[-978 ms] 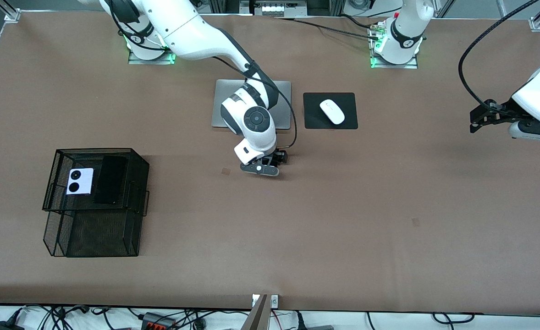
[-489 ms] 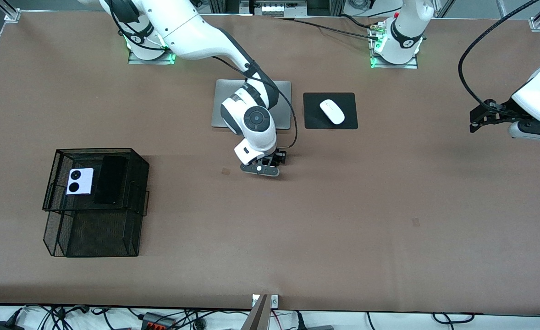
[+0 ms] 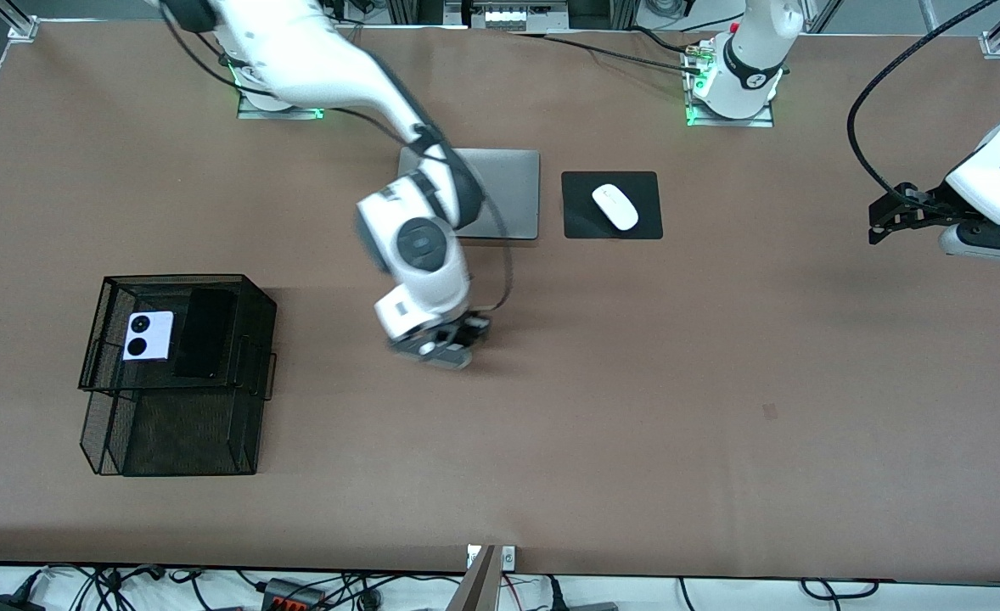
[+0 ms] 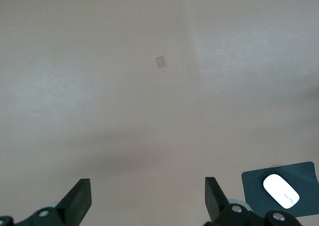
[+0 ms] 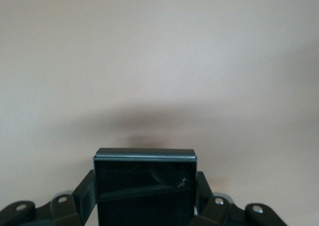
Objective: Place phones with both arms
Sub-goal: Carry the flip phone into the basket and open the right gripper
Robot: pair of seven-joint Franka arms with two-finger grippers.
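Observation:
My right gripper point(image 3: 435, 345) is shut on the small black flip phone point(image 5: 144, 178) and holds it a little above the bare brown table, between the laptop and the mesh basket. In the front view the hand hides that phone. The lavender-white phone point(image 3: 148, 336) and the long black phone point(image 3: 205, 333) lie side by side in the upper tier of the black mesh basket point(image 3: 258, 339). My left gripper point(image 3: 884, 225) waits open and empty in the air at the left arm's end of the table; its fingers point(image 4: 79, 198) frame bare tabletop.
A silver laptop point(image 3: 508, 191) lies closed near the robots' bases, partly covered by the right arm. Beside it a white mouse point(image 3: 615, 206) rests on a black pad point(image 3: 581, 222). The basket's lower tier point(image 3: 177, 437) juts toward the camera.
The right arm has swung toward the basket's end of the table and nearer the camera, carrying the flip phone off its earlier spot. The left arm has not moved.

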